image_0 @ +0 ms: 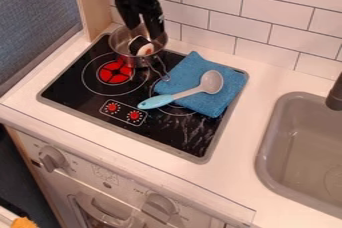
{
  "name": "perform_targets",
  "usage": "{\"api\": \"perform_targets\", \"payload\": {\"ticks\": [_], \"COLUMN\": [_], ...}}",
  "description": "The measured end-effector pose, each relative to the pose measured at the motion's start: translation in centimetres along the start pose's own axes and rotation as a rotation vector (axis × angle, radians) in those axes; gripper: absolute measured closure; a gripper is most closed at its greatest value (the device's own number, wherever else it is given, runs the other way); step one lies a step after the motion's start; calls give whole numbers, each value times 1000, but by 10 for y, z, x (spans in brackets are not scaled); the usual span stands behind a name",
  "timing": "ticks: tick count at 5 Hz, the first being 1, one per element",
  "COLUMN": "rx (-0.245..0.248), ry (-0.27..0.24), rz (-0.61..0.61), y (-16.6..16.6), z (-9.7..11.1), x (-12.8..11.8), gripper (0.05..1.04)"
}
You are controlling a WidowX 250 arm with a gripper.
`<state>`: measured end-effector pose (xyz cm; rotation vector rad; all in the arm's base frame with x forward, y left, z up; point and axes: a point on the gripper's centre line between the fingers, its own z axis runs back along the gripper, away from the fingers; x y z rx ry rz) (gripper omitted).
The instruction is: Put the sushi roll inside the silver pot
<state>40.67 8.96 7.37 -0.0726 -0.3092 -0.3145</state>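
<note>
Over the silver pot (135, 62), end effector (145, 31) fingers apart, sushi roll (144, 49) inside.

You're seeing a shiny metal pot (132, 61), a glossy stovetop (160, 133), rough matt cloth (190, 69) and a smooth plastic spoon (212, 82).

The white counter (230, 172) holds a black stove top (73, 87). On the stove top, the silver pot (121, 56) sits at 12 o'clock, and a blue cloth (188, 69) lies between 2 and 3. A spoon (212, 82) rests across the cloth, its blue handle pointing to 8 o'clock.
</note>
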Motion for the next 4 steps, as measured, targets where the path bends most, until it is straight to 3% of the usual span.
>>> {"api": "perform_targets", "payload": {"ticks": [1, 3, 4], "rx": [17, 40, 46], "ry": [-12, -85, -87], "rz": [-32, -69, -66], "y": [-16, -57, -55], "z": [20, 64, 66], "x": [6, 8, 7], "gripper": [86, 85, 85]}}
